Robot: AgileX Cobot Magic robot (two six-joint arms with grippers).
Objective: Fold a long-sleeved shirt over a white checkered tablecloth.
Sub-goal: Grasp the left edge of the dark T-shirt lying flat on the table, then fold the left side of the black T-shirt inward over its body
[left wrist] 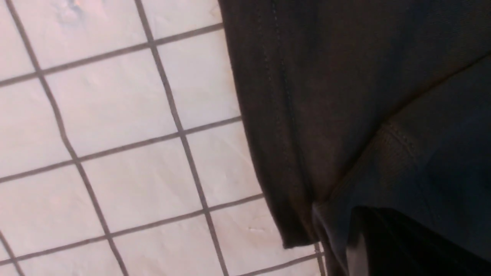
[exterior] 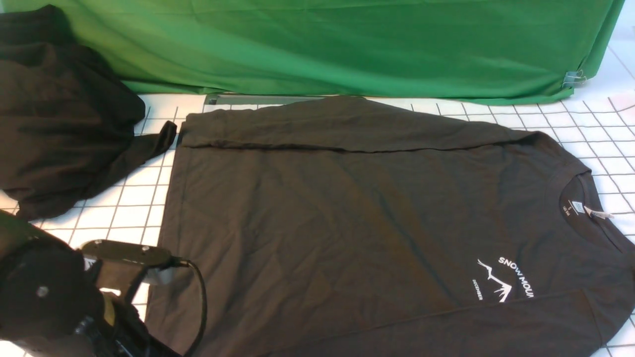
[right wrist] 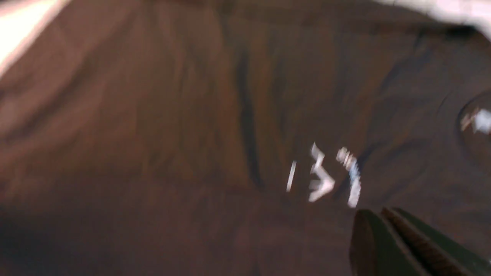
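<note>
The long-sleeved shirt (exterior: 347, 213) lies spread on the white checkered tablecloth (exterior: 134, 198), collar to the right, its white mountain logo (exterior: 503, 280) and neck label (exterior: 578, 207) facing up. The far sleeve is folded across its upper edge. My left gripper (exterior: 116, 317) sits at the shirt's near left hem corner. In the left wrist view that gripper (left wrist: 345, 245) looks shut on dark fabric of the shirt (left wrist: 345, 96), which is gathered up to it beside the tablecloth (left wrist: 115, 134). My right gripper (right wrist: 378, 218) is out of the front view; it hovers shut above the shirt (right wrist: 153, 134) near the blurred logo (right wrist: 322, 176).
A deeper black garment (exterior: 59, 109) is heaped at the far left, one end reaching toward the shirt. A bright green cloth (exterior: 347, 44) hangs across the back, held by a metal clip (exterior: 573, 78) at the right. A grey strip (exterior: 258, 99) shows under its edge.
</note>
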